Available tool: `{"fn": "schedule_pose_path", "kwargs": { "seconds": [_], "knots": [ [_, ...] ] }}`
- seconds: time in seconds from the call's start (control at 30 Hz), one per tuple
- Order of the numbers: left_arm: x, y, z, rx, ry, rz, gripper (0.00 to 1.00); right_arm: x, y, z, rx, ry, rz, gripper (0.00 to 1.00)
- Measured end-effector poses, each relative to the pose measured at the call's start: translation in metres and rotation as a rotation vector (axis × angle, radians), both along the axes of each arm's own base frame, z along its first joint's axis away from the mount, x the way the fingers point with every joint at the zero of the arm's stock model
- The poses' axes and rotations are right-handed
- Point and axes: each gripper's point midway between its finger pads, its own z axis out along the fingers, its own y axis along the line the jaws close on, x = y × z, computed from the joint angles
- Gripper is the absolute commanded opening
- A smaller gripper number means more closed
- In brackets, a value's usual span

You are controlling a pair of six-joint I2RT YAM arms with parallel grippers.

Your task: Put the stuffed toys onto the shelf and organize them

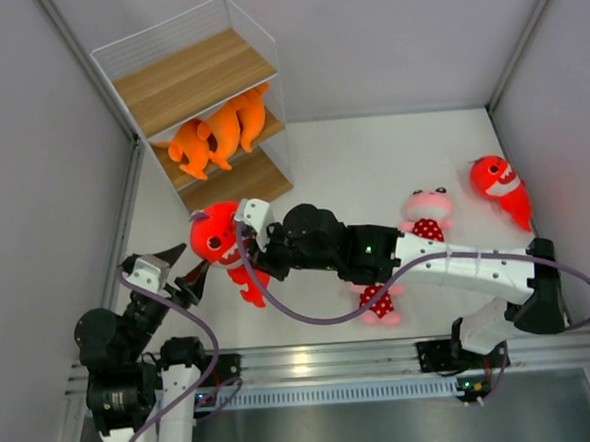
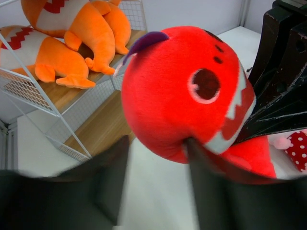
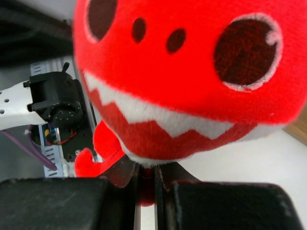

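My right gripper (image 1: 248,246) (image 3: 147,175) is shut on a red shark (image 1: 216,234) (image 3: 182,72), pinching the plush under its white toothy mouth and holding it in front of the shelf (image 1: 196,77). My left gripper (image 1: 186,266) (image 2: 156,146) is open just left of that shark (image 2: 182,91), with one finger (image 2: 196,158) touching its underside. Orange sharks (image 1: 220,133) (image 2: 62,57) lie on the shelf's middle board. A second red shark (image 1: 500,183) lies at the far right. One pink animal (image 1: 427,213) lies mid-right; another (image 1: 380,301) is partly hidden under my right arm.
The shelf's bottom board (image 2: 105,124) is bare behind the held shark. White walls close in on the left, back and right of the table. A metal rail (image 1: 314,360) runs along the near edge.
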Motion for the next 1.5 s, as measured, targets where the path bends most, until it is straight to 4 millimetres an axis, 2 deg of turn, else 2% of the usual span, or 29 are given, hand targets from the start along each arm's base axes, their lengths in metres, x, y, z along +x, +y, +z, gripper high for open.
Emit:
{"fn": "schedule_pose_path", "kwargs": {
  "seconds": [0.07, 0.1, 0.33, 0.4, 0.63, 0.67, 0.7, 0.77, 0.8, 0.87, 0.9, 0.97, 1.03, 1.23, 1.4, 1.43, 1.5],
  "knots": [
    [0.002, 0.001, -0.001, 0.003, 0.007, 0.003, 0.06, -0.003, 0.006, 0.0, 0.001, -0.004, 0.024, 0.0],
    [0.004, 0.001, -0.003, 0.001, 0.015, 0.007, 0.0, -0.004, 0.008, 0.0, 0.001, -0.006, 0.034, 0.0],
    [0.027, 0.01, -0.023, -0.01, 0.112, 0.054, 0.0, -0.005, 0.017, -0.013, -0.026, -0.01, 0.064, 0.0],
    [0.039, 0.011, -0.036, -0.022, 0.181, 0.062, 0.0, 0.0, 0.017, -0.018, -0.03, 0.012, 0.062, 0.0],
    [0.062, 0.014, -0.063, -0.049, 0.316, 0.077, 0.0, 0.038, 0.01, -0.038, -0.011, 0.121, 0.022, 0.0],
    [0.063, 0.013, -0.065, -0.053, 0.327, 0.07, 0.16, 0.04, 0.01, -0.04, -0.013, 0.129, 0.021, 0.0],
    [0.064, 0.011, -0.067, -0.051, 0.332, 0.059, 0.27, 0.042, 0.011, -0.043, -0.017, 0.138, 0.023, 0.0],
    [0.066, 0.009, -0.068, -0.044, 0.341, 0.037, 0.42, 0.044, 0.011, -0.05, -0.019, 0.17, 0.02, 0.0],
    [0.067, 0.009, -0.07, -0.038, 0.344, 0.033, 0.53, 0.046, 0.011, -0.053, -0.017, 0.19, 0.018, 0.0],
    [0.069, 0.009, -0.071, -0.012, 0.336, 0.025, 0.65, 0.053, 0.007, -0.06, -0.021, 0.218, 0.004, 0.0],
    [0.07, 0.009, -0.072, 0.011, 0.324, 0.016, 0.78, 0.058, 0.005, -0.062, -0.022, 0.225, -0.006, 0.0],
    [0.071, 0.008, -0.076, 0.05, 0.306, -0.004, 0.85, 0.068, 0.002, -0.067, -0.025, 0.24, -0.023, 0.0],
    [0.073, 0.006, -0.083, 0.094, 0.305, -0.042, 0.97, 0.073, 0.001, -0.073, -0.033, 0.252, -0.033, 0.0],
    [0.088, -0.003, -0.106, 0.189, 0.346, -0.177, 0.99, 0.079, 0.002, -0.096, -0.073, 0.31, -0.062, 0.0],
    [0.084, -0.013, -0.104, 0.243, 0.284, -0.279, 0.98, 0.081, 0.001, -0.103, -0.076, 0.347, -0.071, 0.0],
    [0.083, -0.016, -0.102, 0.247, 0.269, -0.301, 0.97, 0.08, 0.002, -0.102, -0.074, 0.351, -0.068, 0.0],
    [0.081, -0.02, -0.1, 0.249, 0.251, -0.329, 0.82, 0.08, 0.003, -0.1, -0.07, 0.354, -0.063, 0.0]
  ]
}}
